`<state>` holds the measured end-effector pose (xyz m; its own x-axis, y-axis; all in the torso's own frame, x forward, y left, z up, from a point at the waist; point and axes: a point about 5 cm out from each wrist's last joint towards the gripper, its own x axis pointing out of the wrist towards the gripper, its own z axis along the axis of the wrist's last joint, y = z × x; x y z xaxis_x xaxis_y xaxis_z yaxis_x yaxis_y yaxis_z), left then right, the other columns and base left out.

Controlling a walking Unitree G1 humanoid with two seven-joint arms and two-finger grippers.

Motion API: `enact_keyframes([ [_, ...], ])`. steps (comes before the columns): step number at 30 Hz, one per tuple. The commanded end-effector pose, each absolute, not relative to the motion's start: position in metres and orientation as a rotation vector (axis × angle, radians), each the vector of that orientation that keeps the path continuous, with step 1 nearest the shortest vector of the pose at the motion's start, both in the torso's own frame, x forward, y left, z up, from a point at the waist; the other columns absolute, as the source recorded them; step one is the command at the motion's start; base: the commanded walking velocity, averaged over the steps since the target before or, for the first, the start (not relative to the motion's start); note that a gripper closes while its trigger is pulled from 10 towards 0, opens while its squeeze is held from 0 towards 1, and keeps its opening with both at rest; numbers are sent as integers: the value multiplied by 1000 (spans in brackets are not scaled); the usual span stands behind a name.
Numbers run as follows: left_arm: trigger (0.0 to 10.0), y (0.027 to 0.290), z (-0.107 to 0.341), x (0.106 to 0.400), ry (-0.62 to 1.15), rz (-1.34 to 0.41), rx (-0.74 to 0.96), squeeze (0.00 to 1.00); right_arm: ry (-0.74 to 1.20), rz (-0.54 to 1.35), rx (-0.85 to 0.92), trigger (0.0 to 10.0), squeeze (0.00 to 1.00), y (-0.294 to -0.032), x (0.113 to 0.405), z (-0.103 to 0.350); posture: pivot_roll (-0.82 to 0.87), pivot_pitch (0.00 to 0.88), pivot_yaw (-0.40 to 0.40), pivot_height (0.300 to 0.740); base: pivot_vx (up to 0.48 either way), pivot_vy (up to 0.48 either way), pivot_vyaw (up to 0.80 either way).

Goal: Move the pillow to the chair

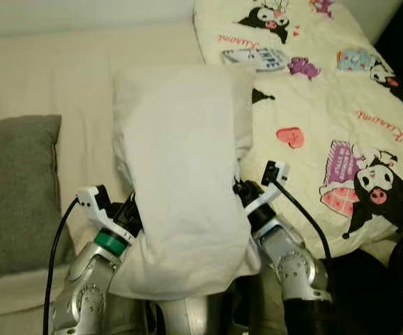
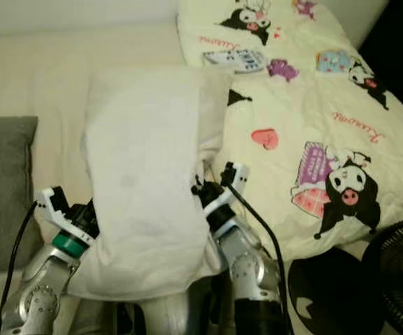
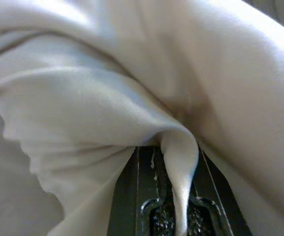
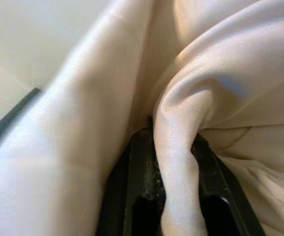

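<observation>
A large white pillow hangs lengthwise between my two arms, above the cream bed sheet. My left gripper is shut on the pillow's left side, and a fold of white cloth is pinched between its black fingers. On the pillow's right side my right gripper is shut too, with a ridge of cloth clamped between its fingers. The pillow's lower end hangs between my forearms, and its sides hide the fingertips in the head views.
A grey cushion lies on the bed at the left. A cream quilt with cartoon prints covers the bed's right half. A black fan stands at the lower right, beside a dark floor area.
</observation>
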<state>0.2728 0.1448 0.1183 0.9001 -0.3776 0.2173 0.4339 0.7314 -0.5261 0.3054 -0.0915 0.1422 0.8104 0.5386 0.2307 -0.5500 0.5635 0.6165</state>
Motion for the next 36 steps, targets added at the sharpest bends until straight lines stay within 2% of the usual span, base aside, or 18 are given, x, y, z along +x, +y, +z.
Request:
enact_keyframes([
  [1, 0, 116, 126, 271, -104, -553, -631, 0, 30, 779, 817, 0, 0, -47, 286, 139, 54, 56, 68, 596, 0, 0, 0],
  [12, 0, 116, 130, 273, -121, -513, -594, 0, 24, 789, 810, 0, 0, -42, 284, 142, 57, 56, 54, 596, 0, 0, 0],
  [16, 0, 117, 132, 275, -130, -478, -551, 0, 26, 710, 785, 0, 0, -46, 289, 140, 57, 55, 49, 596, 0, 0, 0],
  [17, 7529, 117, 133, 276, -128, -462, -533, 0, 33, 697, 780, 10000, 0, -46, 290, 140, 55, 54, 48, 596, 0, 0, 0],
  [18, 7529, 117, 133, 276, -128, -462, -533, 0, 33, 697, 780, 10000, 0, -46, 290, 140, 55, 54, 48, 596, 0, 0, 0],
  [19, 10000, 117, 134, 276, -126, -451, -519, 0, 47, 696, 773, 10000, 0, -46, 290, 140, 53, 56, 50, 596, 0, 0, 0],
  [23, 10000, 118, 137, 277, -137, -421, -467, 0, 48, 687, 699, 10000, 0, -46, 290, 138, 51, 56, 48, 596, 0, 0, 0],
  [36, 10000, 115, 139, 274, -157, -404, -424, 0, 40, 688, 680, 10000, 0, -45, 287, 136, 48, 49, 39, 636, 0, 0, 0],
])
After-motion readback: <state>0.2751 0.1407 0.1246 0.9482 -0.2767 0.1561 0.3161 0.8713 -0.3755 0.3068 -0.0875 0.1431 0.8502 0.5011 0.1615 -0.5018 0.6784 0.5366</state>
